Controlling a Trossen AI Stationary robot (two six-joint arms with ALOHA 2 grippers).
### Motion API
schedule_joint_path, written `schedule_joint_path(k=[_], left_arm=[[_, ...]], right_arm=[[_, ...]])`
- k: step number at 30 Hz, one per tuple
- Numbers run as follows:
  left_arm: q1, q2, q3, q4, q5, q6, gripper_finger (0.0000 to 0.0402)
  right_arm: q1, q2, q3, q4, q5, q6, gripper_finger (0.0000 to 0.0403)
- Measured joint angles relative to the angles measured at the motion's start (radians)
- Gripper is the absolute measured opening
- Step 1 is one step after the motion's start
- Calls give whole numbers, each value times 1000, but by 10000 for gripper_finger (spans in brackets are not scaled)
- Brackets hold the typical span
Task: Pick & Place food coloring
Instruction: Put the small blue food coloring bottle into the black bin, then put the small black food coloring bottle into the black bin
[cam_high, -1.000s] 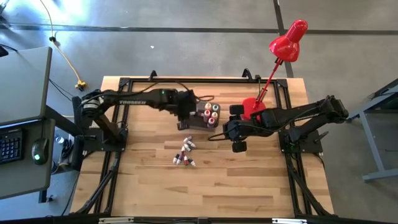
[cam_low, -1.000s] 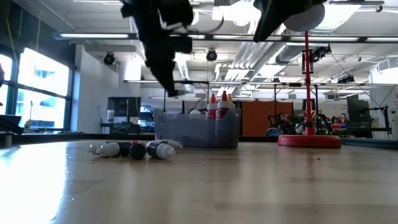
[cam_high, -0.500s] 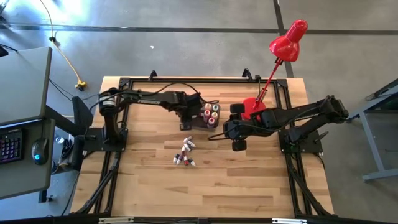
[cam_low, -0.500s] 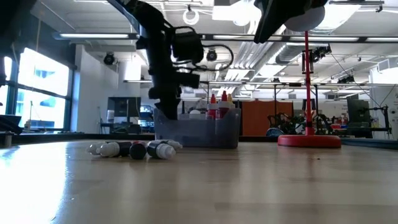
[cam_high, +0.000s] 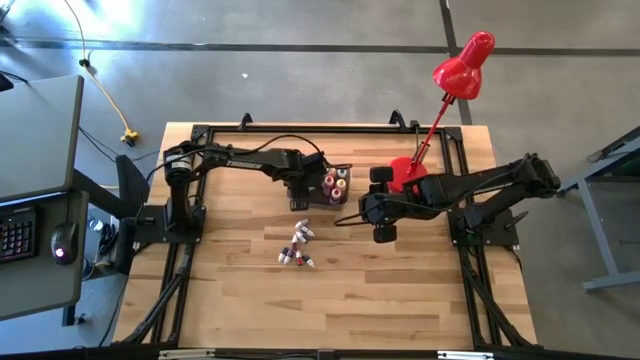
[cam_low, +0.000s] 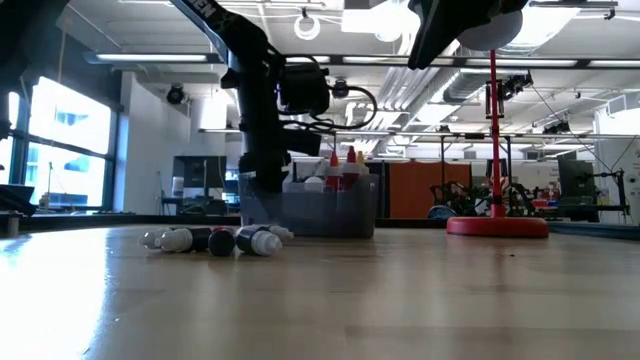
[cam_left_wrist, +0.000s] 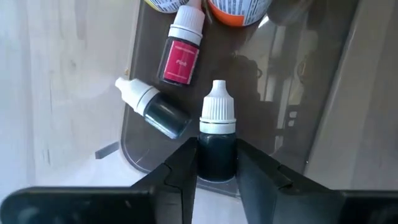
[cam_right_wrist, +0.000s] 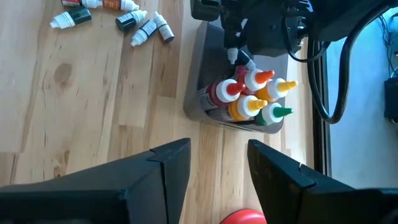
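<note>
My left gripper (cam_left_wrist: 216, 149) is shut on a dark food coloring bottle with a white cap and stands at the left end of the dark grey bin (cam_high: 345, 200), low inside it (cam_low: 262, 185). On the bin's floor lie a pink bottle (cam_left_wrist: 180, 56) and another dark one (cam_left_wrist: 155, 112). Stubby round bottles (cam_right_wrist: 252, 96) stand upright at the bin's far end. Several slim bottles (cam_high: 297, 247) lie on their sides on the table, nearer than the bin. My right gripper (cam_high: 383, 235) hangs open to the right of the bin, touching nothing. My left gripper pinches the dark bottle by its body (cam_left_wrist: 216, 165) between the two fingers, coming from above and pointing down. The white cap (cam_left_wrist: 217, 109) sticks out past the fingertips over the bin's floor. Whether the bottle touches the floor, I cannot tell.
A red desk lamp has its base (cam_high: 405, 170) on the table just right of the bin, with its head leaning out past the far edge. Bare wood lies toward the near edge and to the left of the loose bottles (cam_low: 215, 240).
My left gripper has come down from well above the bin into its left end, still shut on the dark bottle. The bin, with its round bottles, has slid slightly toward the table's left.
</note>
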Motion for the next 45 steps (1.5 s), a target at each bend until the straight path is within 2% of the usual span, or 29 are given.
schedule_joint_path(k=[6,9,12,20,23,25,29,37,39,45], left_arm=[[-1,0,0,0,-2,3,149],[-1,0,36,-63,-2,-3,167],[-11,0,120,-201,13,-38,172],[-83,-1,424,-696,159,-109,161],[-129,-13,487,-855,203,-195,151],[-170,-34,493,-889,220,-253,144],[-298,-95,421,-813,238,-327,131],[-586,-123,180,-432,142,-663,127],[-628,-105,134,-350,130,-747,127],[-662,-92,42,-360,17,-952,127]], right_arm=[[0,0,0,0,0,0,154],[0,0,0,0,0,-1,153],[0,0,0,0,0,-1,153],[0,0,0,0,0,7,153],[0,0,0,0,0,9,153],[0,0,0,-1,1,13,154],[0,0,0,-3,1,28,154],[0,0,0,6,0,28,154],[0,0,0,9,1,28,153],[0,0,0,23,0,21,153]])
